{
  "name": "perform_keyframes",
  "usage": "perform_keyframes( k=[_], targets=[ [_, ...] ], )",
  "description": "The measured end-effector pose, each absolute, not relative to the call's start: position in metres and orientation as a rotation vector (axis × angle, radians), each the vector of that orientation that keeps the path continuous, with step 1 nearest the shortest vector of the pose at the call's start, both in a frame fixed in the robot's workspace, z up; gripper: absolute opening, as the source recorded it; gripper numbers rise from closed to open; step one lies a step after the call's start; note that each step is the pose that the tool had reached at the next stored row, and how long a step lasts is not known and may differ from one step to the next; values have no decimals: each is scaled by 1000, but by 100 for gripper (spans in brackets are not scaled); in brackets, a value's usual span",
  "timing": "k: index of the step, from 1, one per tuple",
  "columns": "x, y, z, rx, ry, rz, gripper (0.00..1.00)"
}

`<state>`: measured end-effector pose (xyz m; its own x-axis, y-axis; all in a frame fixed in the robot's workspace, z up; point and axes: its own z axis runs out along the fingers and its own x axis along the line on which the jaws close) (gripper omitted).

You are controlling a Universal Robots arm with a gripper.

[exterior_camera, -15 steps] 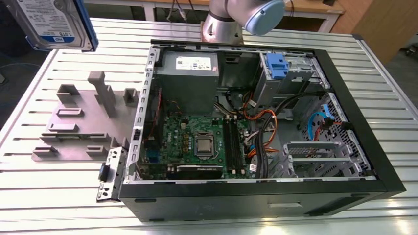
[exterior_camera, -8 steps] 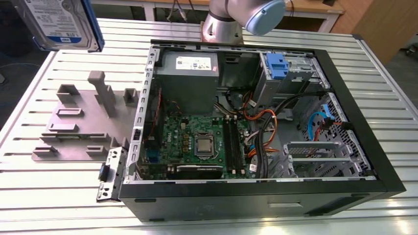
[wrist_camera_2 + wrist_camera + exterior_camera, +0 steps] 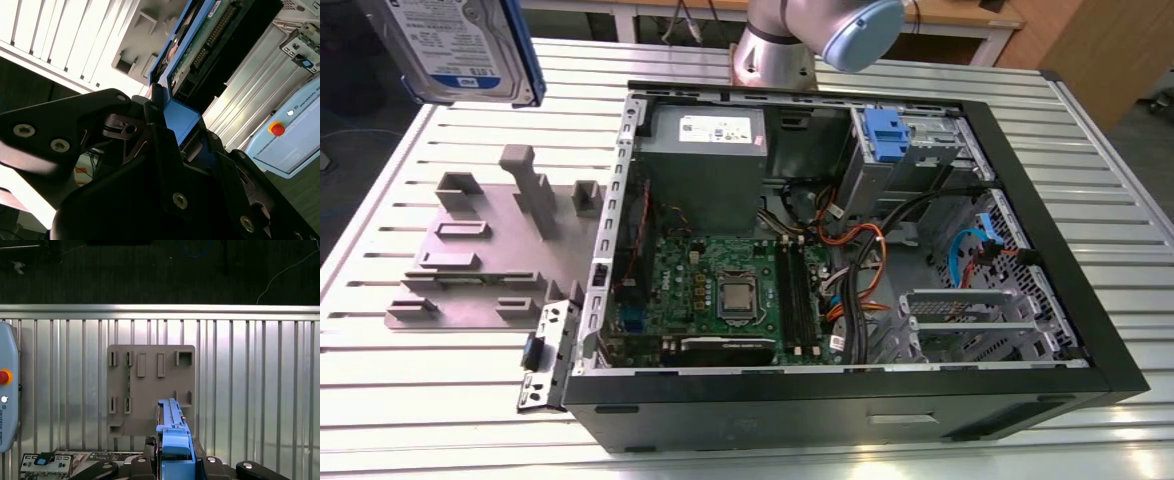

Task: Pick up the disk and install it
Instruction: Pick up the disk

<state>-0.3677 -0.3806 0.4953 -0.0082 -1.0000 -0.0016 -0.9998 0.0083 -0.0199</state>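
Observation:
The disk (image 3: pixel 460 45), a silver drive with a white-and-blue label and blue side rails, hangs in the air at the exterior view's upper left, above the slatted table. In the first wrist view the disk (image 3: pixel 172 432) is seen edge-on, its blue end tab clamped between black fingers (image 3: pixel 149 462). My gripper (image 3: pixel 175 462) is shut on that tab. In the second wrist view the gripper (image 3: pixel 175 125) grips the blue tab, and the disk's (image 3: pixel 210 30) circuit-board side extends away from it.
An open computer case (image 3: pixel 1067 300) lies on the table, with a grey drive bay and blue bracket (image 3: pixel 887 135) beside the power supply (image 3: pixel 707 160). A grey fixture plate (image 3: pixel 494 250) with upright posts sits under the disk. A teach pendant (image 3: pixel 6 390) lies nearby.

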Motion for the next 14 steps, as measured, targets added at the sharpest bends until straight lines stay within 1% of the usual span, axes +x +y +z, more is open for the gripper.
perform_keyframes(
  k=[14],
  targets=[
    [-361,-381,495,-2202,2220,-20,36]
  ],
)
